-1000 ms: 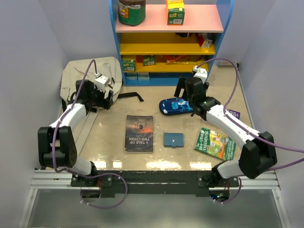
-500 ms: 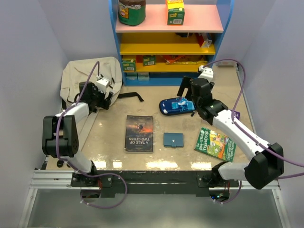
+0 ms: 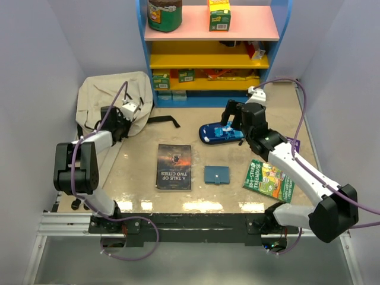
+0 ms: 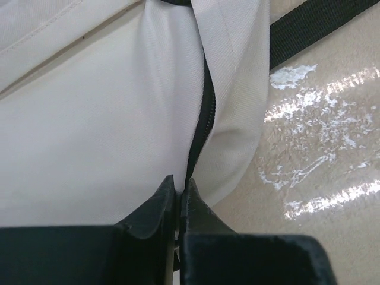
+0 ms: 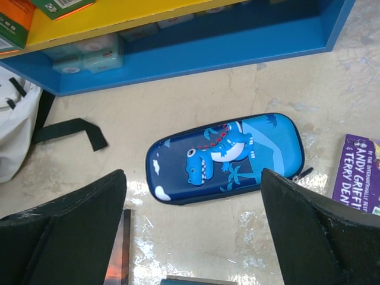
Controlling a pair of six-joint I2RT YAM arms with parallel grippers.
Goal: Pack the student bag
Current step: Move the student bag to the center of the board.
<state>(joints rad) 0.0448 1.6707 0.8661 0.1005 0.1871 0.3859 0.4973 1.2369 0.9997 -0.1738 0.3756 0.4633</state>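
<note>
The student bag (image 3: pixel 101 98), a beige canvas backpack with black trim, lies at the far left of the table. My left gripper (image 3: pixel 116 120) rests at its right edge. In the left wrist view the bag (image 4: pixel 89 130) fills the left and middle of the frame and its black zipper line (image 4: pixel 202 113) runs straight into my left gripper (image 4: pixel 179 181), whose jaws are shut on the zipper. My right gripper (image 3: pixel 229 122) hovers wide open well above the table near a blue dinosaur pencil case (image 3: pixel 218 133). In the right wrist view the pencil case (image 5: pixel 225 157) lies ahead of the right gripper (image 5: pixel 193 175), untouched.
A dark book (image 3: pixel 174 166), a small teal notebook (image 3: pixel 217 174) and a green book (image 3: pixel 269 179) lie nearer the front. A purple book (image 5: pixel 359 172) sits right of the case. A coloured shelf (image 3: pixel 214 53) stands at the back. A black strap (image 3: pixel 163 121) trails from the bag.
My left gripper has gone from open to shut at the bag's zipper, its arm drawn in closer to the bag. The right arm drifted slightly right, still open over the pencil case.
</note>
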